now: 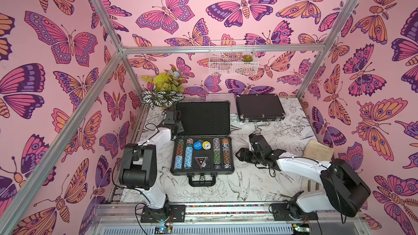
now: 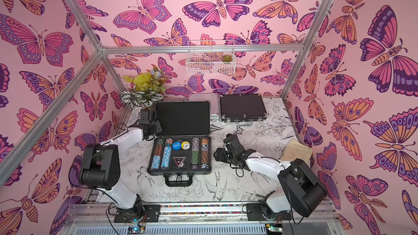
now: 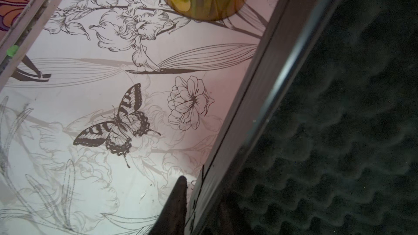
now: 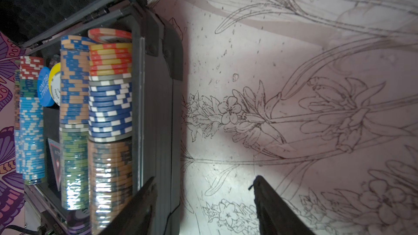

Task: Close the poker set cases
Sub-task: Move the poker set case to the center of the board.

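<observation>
Right claw [image 4: 203, 179], fingers apart, hangs beside the large black chip case [image 1: 202, 154], which lies open in the middle of the white flower-printed bench [image 1: 260, 177]. Left claw [image 1: 177, 129] straddles the edge of its raised foam-lined lid [image 1: 203, 118]; whether it is clamped, I cannot tell. The step in hand looks like taking hold of the lid, and the next move would be closing the fingers on its edge.

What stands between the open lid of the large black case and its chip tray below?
Nothing visible does. The left end effector is at the lid's left edge; the right end effector hangs beside the tray's right wall, outside it.
</observation>
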`<state>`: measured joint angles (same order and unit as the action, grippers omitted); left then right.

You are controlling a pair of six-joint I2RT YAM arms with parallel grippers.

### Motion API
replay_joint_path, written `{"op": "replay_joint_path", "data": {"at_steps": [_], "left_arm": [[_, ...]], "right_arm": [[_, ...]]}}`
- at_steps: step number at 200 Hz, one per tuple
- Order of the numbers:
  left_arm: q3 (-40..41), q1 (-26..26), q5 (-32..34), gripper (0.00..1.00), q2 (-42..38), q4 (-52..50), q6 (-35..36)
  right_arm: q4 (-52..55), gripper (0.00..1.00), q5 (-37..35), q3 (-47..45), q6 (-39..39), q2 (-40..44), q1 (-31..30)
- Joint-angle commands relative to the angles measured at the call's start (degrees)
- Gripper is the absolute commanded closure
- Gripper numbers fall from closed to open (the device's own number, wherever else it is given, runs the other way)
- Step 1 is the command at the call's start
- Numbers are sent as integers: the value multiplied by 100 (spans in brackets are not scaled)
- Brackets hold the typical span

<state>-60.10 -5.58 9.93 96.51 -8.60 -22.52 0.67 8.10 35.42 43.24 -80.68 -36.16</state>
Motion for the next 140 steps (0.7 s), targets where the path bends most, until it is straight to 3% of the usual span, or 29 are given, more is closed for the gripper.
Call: {"op": "replay_joint_path", "data": {"at_steps": [1, 59, 140], "left_arm": [[203, 40, -286, 78, -23, 240, 37], [823, -86, -797, 80, -463, 486, -524], [961, -673, -508, 82, -417, 496, -1319]], "right_arm": [[122, 31, -128, 139, -22, -4, -45], [328, 31, -255, 280, -157, 18, -20], [524, 31, -265, 420, -237, 170, 93]]}}
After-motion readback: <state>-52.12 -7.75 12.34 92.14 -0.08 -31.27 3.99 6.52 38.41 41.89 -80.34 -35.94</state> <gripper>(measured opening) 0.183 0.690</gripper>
